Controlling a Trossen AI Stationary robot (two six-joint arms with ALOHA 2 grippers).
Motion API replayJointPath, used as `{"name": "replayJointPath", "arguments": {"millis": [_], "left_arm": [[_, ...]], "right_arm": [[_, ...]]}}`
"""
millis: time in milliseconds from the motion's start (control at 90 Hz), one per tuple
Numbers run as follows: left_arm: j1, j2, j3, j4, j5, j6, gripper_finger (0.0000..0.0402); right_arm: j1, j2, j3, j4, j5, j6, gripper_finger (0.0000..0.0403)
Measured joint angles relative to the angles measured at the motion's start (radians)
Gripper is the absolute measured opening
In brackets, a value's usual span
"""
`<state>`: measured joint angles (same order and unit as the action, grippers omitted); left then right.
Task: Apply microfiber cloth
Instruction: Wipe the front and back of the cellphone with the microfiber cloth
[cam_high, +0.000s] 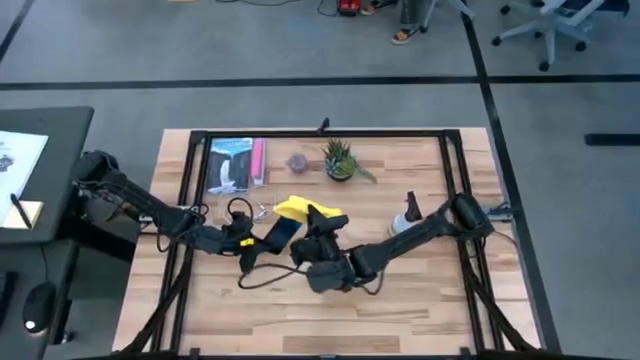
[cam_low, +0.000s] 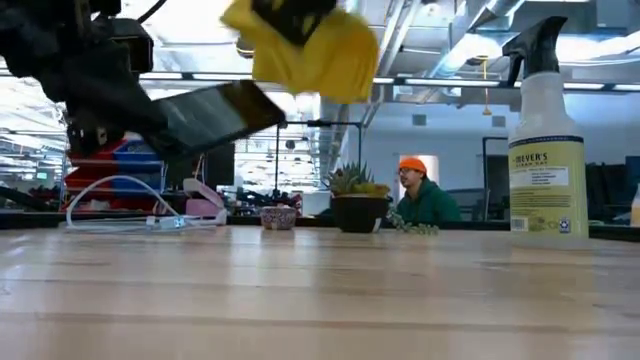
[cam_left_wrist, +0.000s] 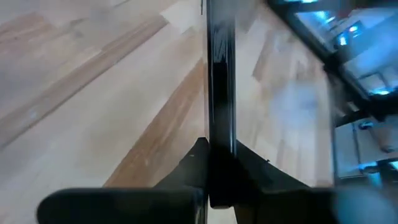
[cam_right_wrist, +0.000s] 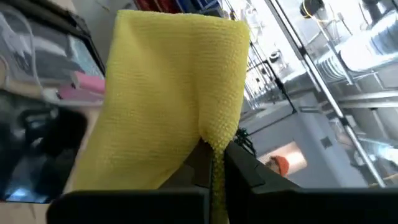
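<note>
Hanging from the right gripper (cam_right_wrist: 214, 163): microfiber cloth (cam_right_wrist: 168, 99), above the table (cam_low: 320, 290).

Two dark, slender jointed arms (black cables looping alongside) end in matte black pincer fingers.

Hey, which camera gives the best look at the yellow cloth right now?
The right wrist view: the microfiber cloth fills it, pinched in the right gripper. The high view shows it small, the low view partly cut off at the top, the left wrist view not at all.
</note>
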<state>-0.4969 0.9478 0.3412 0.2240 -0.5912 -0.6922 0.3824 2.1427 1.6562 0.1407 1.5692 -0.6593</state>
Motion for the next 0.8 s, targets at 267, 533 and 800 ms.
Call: {"name": "replayJointPath", "arguments": {"millis": [267, 533, 800], "left_arm": [[0.001, 0.0, 0.0, 0.037, -0.01, 0.007, 0.0015], [0.002, 0.0, 0.0, 0.106, -0.024, 0.046, 0.0015], [-0.002, 0.0, 0.0, 0.108, -0.029, 0.052, 0.0015]], "right_arm": [[0.013, 0.117, 0.002, 0.147, -0.136, -0.004, 0.0], [0.013, 0.17, 0.058, 0.151, -0.33, 0.087, 0.0], [-0.005, 0.157, 0.058, 0.095, -0.273, 0.157, 0.0]]}}
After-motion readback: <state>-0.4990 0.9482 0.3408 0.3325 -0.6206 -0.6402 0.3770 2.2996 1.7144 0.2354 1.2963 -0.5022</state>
